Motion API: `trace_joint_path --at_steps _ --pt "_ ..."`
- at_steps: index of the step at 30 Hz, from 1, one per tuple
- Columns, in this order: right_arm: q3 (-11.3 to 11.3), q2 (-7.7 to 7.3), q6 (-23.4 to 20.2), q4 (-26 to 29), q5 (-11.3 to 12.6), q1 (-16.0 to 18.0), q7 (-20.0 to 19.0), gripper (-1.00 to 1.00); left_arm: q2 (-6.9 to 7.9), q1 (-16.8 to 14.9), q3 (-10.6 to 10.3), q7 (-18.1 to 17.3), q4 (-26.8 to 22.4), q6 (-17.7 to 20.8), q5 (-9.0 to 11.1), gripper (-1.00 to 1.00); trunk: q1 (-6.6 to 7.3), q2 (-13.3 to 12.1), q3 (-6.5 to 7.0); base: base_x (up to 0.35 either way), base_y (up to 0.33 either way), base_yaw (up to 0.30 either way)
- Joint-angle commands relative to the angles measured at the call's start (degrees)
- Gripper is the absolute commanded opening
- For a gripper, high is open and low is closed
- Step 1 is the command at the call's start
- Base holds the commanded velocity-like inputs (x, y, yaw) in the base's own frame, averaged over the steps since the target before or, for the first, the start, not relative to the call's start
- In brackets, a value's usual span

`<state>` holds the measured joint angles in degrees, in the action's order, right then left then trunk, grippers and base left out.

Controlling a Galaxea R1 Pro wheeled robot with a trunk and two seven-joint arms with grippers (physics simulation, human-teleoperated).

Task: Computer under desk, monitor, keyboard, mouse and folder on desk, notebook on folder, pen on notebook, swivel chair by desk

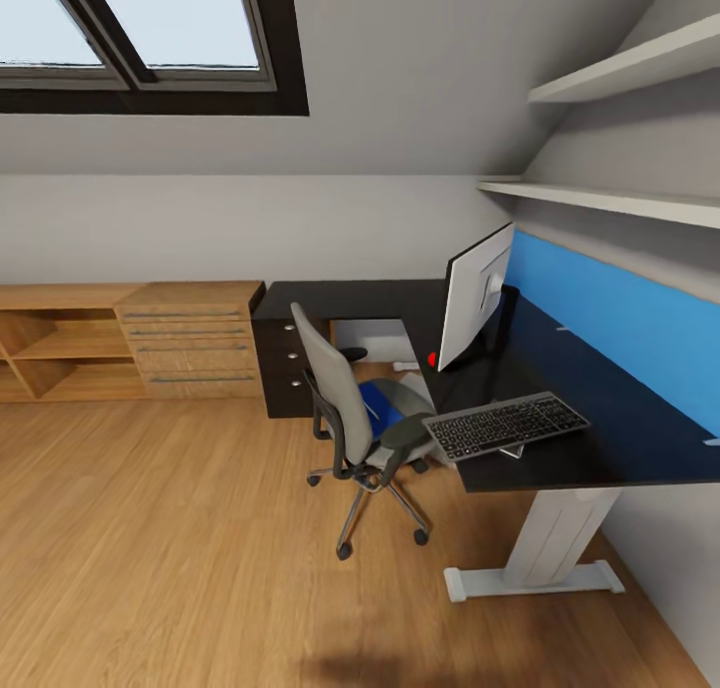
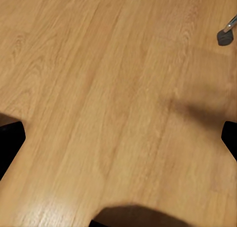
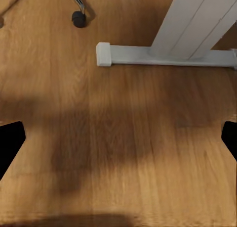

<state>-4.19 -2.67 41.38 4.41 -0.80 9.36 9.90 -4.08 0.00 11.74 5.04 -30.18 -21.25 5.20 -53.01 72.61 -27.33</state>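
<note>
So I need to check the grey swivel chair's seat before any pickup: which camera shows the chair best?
The head view: the whole grey swivel chair beside the black desk. The wrist views catch just castors and a desk leg over wood floor.

The swivel chair [image 1: 352, 408] back hides most of the blue folder [image 1: 377, 404]; the desk [image 1: 560, 408] runs off frame.

An attic bedroom seen from above. A black L-shaped table [image 1: 560, 408] stands against a blue wall panel [image 1: 610, 313]. On it, a monitor [image 1: 475, 298] stands upright, with a keyboard [image 1: 505, 425] lying near the front edge. A grey swivel chair [image 1: 345, 408] sits just beside the table, with a blue folder [image 1: 378, 403] on its seat. Light wooden low shelving [image 1: 130, 353] lines the far wall under a skylight [image 1: 140, 28].
</note>
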Motion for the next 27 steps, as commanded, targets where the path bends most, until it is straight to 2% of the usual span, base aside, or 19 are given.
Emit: trace_joint_path --at_steps 1,10,27 --pt "-0.50 0.05 0.05 -1.13 -0.10 0.04 0.47 1.00 -0.02 0.00 0.08 -0.12 -0.05 -0.10 0.44 1.00 -0.23 0.45 -0.23 0.000 0.000 0.000" --pt "-0.49 0.56 0.03 -2.88 -0.06 0.04 0.41 1.00 0.01 0.00 0.07 -0.12 -0.05 -0.10 0.39 1.00 -2.20 4.05 -1.85 0.000 0.000 0.000" --pt "-0.30 0.56 0.02 -4.25 -0.07 0.04 0.47 1.00 0.04 0.00 0.04 -0.12 -0.05 -0.10 0.34 1.00 -5.94 10.87 -4.90 0.000 0.000 0.000"
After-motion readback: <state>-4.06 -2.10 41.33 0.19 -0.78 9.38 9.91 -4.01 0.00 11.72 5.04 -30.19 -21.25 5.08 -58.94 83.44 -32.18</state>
